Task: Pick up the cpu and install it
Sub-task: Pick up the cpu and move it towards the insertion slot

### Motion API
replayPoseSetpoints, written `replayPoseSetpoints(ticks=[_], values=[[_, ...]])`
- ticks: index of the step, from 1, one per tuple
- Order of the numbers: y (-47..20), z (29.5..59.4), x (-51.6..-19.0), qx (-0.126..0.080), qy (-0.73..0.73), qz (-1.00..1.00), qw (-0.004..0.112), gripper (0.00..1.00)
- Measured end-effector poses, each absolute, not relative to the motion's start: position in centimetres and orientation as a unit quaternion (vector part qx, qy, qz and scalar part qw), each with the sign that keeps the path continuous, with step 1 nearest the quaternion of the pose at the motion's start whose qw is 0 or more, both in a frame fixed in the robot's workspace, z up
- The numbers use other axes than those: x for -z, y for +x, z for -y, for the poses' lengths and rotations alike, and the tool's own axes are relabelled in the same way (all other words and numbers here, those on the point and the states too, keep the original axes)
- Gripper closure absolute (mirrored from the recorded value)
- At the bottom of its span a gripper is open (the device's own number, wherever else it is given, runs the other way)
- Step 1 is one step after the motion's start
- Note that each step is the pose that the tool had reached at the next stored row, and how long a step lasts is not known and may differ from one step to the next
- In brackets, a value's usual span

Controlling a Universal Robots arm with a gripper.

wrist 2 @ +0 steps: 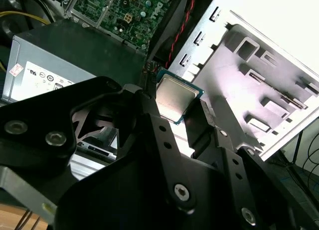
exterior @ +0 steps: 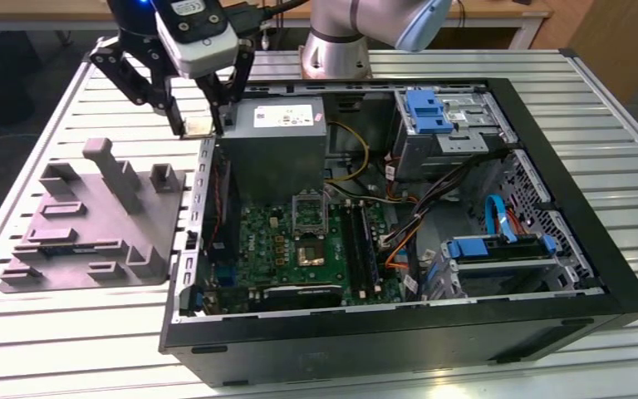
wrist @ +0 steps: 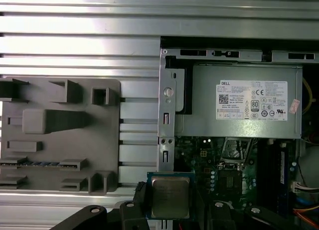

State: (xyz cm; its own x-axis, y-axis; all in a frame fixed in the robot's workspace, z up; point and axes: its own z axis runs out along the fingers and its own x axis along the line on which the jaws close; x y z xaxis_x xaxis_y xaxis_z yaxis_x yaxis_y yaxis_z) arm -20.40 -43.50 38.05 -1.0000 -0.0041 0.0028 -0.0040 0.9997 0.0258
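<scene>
The gripper [exterior: 198, 125] hangs over the rim of the open computer case [exterior: 408, 345]. Its fingers [wrist 2: 202, 122] are clenched on the cpu [wrist 2: 177, 98], one on each of two opposite edges. This hold leaves the silver-grey top free. In the first wrist view the cpu [wrist: 170, 196] shows this top fully, so the chip appears to be carried level. I judge this is needed if it has to sit flat in its seat.

In the exterior view the cpu is in the air, at about 10 o'clock from the socket [exterior: 309, 252] and well apart from it. It is just beside the grey power supply [exterior: 280, 125]. The grey-purple fixture [exterior: 86, 224] lies on the tabletop [exterior: 53, 341] at 9 o'clock from the case.

On the green motherboard [exterior: 275, 245], a metal frame [exterior: 309, 202] stands at 12 o'clock from the socket. It seems to be folded back, so the seat is probably open for the chip. The installing is not yet done.
</scene>
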Motion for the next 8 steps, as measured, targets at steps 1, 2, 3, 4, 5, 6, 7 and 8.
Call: replayPoseSetpoints(ticks=[1,2,3,4,5,6,7,8], values=[[-20.34,43.5,-38.04,0.013,0.002,1.0,0.001,0.53],[-20.3,43.5,-38.04,0.013,0.002,1.0,0.001,0.53],[-20.28,43.5,-38.05,0.013,0.002,1.0,0.001,0.53],[-20.28,43.5,-38.05,0.013,0.002,1.0,0.001,0.53],[-20.28,43.5,-38.05,0.013,0.002,1.0,0.001,0.53],[-20.26,43.5,-38.04,0.013,0.002,1.0,0.001,0.53],[-20.26,43.5,-38.04,0.013,0.002,1.0,0.001,0.53],[-20.26,43.5,-38.04,0.013,0.002,1.0,0.001,0.53]])
